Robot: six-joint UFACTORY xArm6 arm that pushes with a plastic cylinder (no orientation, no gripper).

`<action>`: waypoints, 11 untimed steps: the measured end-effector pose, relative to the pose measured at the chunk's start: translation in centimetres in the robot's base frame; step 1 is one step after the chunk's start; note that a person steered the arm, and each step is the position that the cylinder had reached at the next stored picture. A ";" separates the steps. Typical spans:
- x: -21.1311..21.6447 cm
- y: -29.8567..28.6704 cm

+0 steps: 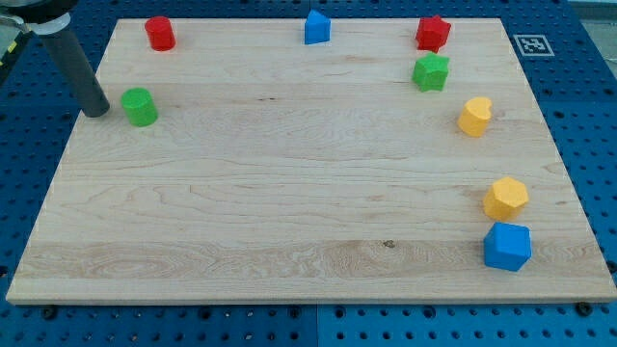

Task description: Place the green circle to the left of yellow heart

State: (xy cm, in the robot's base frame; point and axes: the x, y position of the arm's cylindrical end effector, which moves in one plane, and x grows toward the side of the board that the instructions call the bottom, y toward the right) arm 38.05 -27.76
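Note:
The green circle [140, 106] sits near the board's left edge, in the upper left. My tip [96, 112] rests on the board just to the view's left of it, very close, perhaps touching. The yellow heart [474, 116] sits far across the board at the right, below the green star [431, 72].
A red cylinder [160, 34] is at the top left, above the green circle. A blue block [316, 27] is at the top centre and a red star [433, 33] at the top right. A yellow hexagon [505, 198] and a blue cube [507, 247] sit at the lower right.

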 end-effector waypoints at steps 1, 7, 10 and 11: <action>0.0 1.0; 0.9 27.9; 0.4 39.2; -0.2 40.3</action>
